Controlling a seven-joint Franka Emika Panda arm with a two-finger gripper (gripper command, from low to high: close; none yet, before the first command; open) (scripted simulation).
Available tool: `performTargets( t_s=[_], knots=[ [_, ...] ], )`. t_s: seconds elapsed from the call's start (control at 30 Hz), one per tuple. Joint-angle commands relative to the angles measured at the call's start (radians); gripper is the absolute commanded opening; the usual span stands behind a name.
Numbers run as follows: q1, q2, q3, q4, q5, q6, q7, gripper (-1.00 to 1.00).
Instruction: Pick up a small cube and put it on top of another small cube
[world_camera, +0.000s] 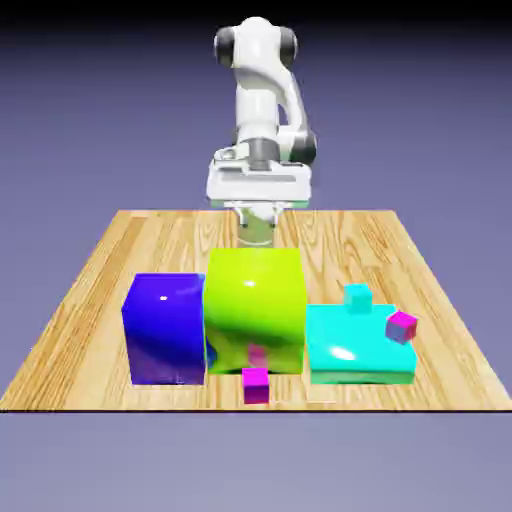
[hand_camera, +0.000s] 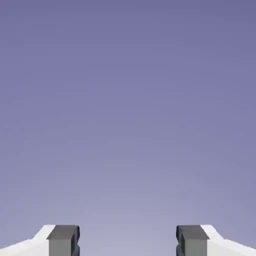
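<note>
One small magenta cube (world_camera: 256, 385) lies on the table at the front edge, just in front of the big lime block (world_camera: 255, 310). A second small magenta cube (world_camera: 401, 326) rests on the right end of the flat cyan block (world_camera: 350, 350). My gripper (world_camera: 256, 230) hangs behind the lime block, which leaves its lower end in view, well away from both cubes. In the hand view the gripper (hand_camera: 128, 242) is open: its grey fingertips (hand_camera: 63, 241) stand wide apart with only the plain backdrop between them. No cube shows in that view.
A big blue block (world_camera: 165, 328) stands against the lime block's left side in the exterior view. A tiny cyan cube (world_camera: 357, 297) sits on the cyan block's back part. The wooden table (world_camera: 120, 240) ends just in front of the blocks.
</note>
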Motion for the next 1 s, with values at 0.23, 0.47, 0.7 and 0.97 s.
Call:
performTargets(
  t_s=[0.23,0.47,0.7,0.97],
  knots=[
    [-0.003,0.290,0.004,0.238,-0.012,-0.276,-0.001,0.00],
    [-0.006,0.544,0.007,0.445,-0.022,-0.518,-0.001,0.00],
    [-0.009,0.797,0.011,0.653,-0.032,-0.759,-0.002,0.00],
    [-0.012,1.082,0.014,0.886,-0.044,-1.030,-0.003,0.00]
  ],
)
